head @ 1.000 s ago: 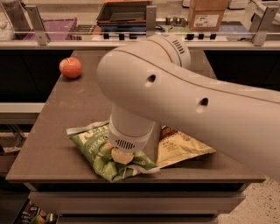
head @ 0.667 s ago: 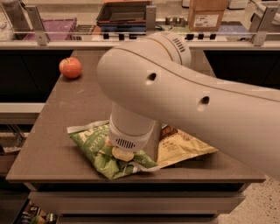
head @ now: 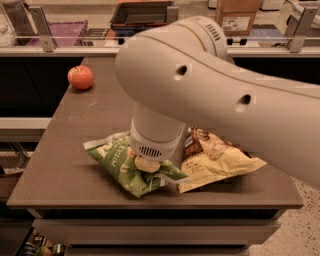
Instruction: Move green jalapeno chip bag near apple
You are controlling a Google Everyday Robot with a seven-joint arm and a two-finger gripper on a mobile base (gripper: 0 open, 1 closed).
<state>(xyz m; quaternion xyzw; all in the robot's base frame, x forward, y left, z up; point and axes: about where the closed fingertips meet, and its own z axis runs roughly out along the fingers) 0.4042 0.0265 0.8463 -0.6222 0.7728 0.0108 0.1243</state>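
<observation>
The green jalapeno chip bag (head: 119,165) lies on the brown table (head: 65,170) near its front edge. My arm's big white wrist reaches down onto it. My gripper (head: 148,164) is at the bag's middle, mostly hidden under the wrist. The apple (head: 80,77) is red-orange and sits at the table's far left, well apart from the bag.
A tan-and-brown chip bag (head: 220,160) lies right of the green bag, touching it. Behind the table runs a counter with a rail, a purple bin (head: 57,27), a dark tray (head: 142,12) and a cardboard box (head: 239,15). The table's front edge is close to both bags.
The wrist and the green bag have shifted slightly up and to the right. The apple and the tan bag have not moved.
</observation>
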